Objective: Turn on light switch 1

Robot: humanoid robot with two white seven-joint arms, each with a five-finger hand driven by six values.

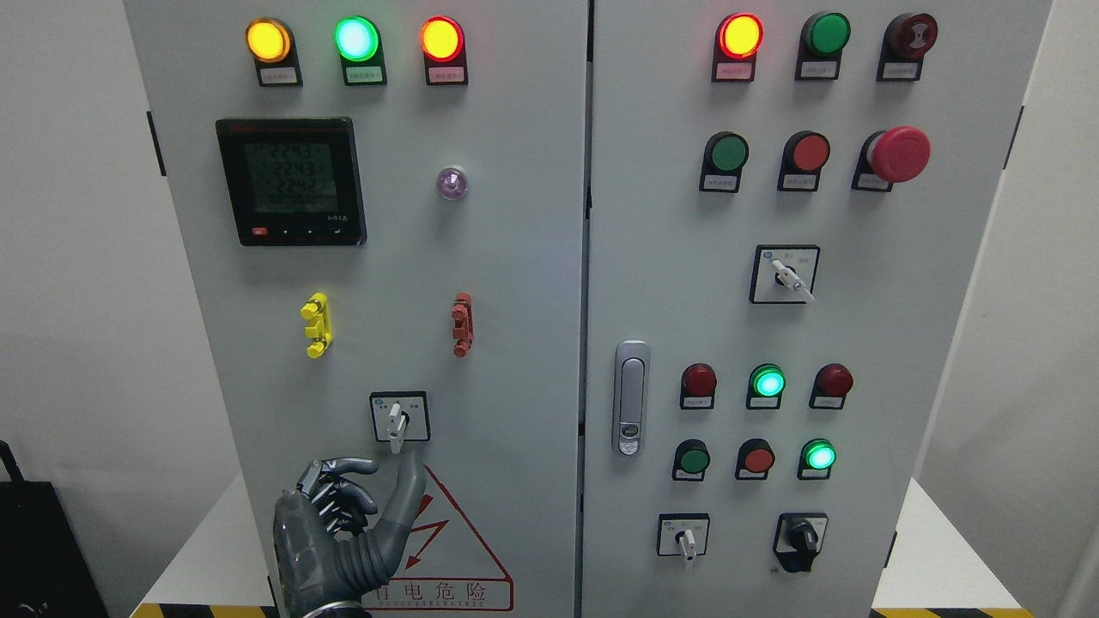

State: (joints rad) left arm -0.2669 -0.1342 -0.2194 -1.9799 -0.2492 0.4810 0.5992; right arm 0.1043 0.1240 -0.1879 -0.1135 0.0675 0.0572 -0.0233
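A grey control cabinet [515, 257] with two doors fills the view. On the left door a small rotary selector switch [397, 418] with a white handle sits in a black-framed plate, handle pointing straight down. My left hand [373, 489], dark grey, comes up from the bottom edge just below this switch. Its thumb [409, 498] points up, the tip a little under the handle and not touching it. The other fingers [343, 476] are loosely bent toward the panel and hold nothing. My right hand is out of view.
The left door carries three lit lamps [356, 39], a digital meter [292, 182], yellow [316, 324] and red [463, 324] clips and a warning triangle [455, 549]. The right door has push buttons, an emergency stop [898, 154], a door handle [631, 397] and three more rotary switches [786, 276].
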